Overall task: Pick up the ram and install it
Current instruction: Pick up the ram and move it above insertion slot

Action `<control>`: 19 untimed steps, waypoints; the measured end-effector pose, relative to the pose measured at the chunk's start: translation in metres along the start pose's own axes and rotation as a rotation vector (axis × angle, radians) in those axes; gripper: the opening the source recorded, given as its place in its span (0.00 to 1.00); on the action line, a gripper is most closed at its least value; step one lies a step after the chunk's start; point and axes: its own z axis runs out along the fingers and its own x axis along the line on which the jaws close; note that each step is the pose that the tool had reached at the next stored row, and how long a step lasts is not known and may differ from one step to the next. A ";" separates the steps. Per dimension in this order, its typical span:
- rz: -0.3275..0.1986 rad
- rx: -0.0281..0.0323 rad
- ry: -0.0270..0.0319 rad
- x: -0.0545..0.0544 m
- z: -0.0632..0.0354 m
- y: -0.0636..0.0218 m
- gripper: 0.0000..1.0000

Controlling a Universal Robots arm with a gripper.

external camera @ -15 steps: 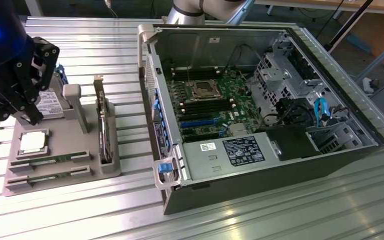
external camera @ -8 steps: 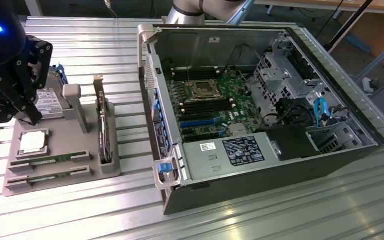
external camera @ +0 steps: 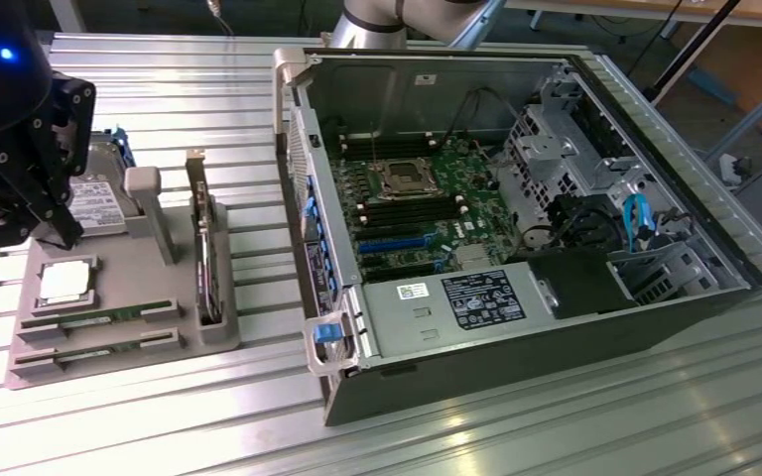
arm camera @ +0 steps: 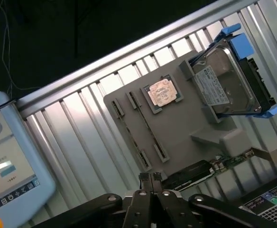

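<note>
Two rams lie side by side in the front slots of the grey tray [external camera: 209, 337]: one ram [external camera: 100, 317] and a second ram [external camera: 95, 347] closer to the front edge. In the wrist view they are thin sticks across the tray [arm camera: 186, 128], one ram [arm camera: 147, 126] beside the silver processor chip [arm camera: 163, 91]. My black gripper [external camera: 61, 230] hangs above the tray's front part, well above the rams. Its fingertips [arm camera: 150, 183] are pressed together with nothing between them.
An open computer case [external camera: 527, 327] lies on the exterior view's right, with its motherboard [external camera: 421, 198] and memory slots exposed. A dark board stands upright on edge in the tray [external camera: 202, 258]. A teach pendant [arm camera: 5, 161] sits at the edge of the ribbed aluminium table [external camera: 156, 426].
</note>
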 end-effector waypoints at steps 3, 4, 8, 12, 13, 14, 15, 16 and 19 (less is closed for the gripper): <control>-0.036 -0.0011 0.0014 0.000 0.0001 0.0000 0.11; -0.047 -0.0015 0.0018 0.000 0.0002 0.0000 0.11; -0.114 -0.0035 0.0044 0.000 0.0005 -0.0001 0.11; -0.185 -0.0057 0.0071 0.000 0.0007 -0.0003 0.11; -0.196 -0.0061 0.0075 0.000 0.0008 -0.0003 0.11; -0.219 -0.0068 0.0084 0.001 0.0009 -0.0003 0.11; -0.241 -0.0074 0.0092 0.001 0.0010 -0.0003 0.11; -0.265 -0.0082 0.0102 0.001 0.0011 -0.0004 0.11; -0.335 -0.0103 0.0128 0.001 0.0014 -0.0005 0.11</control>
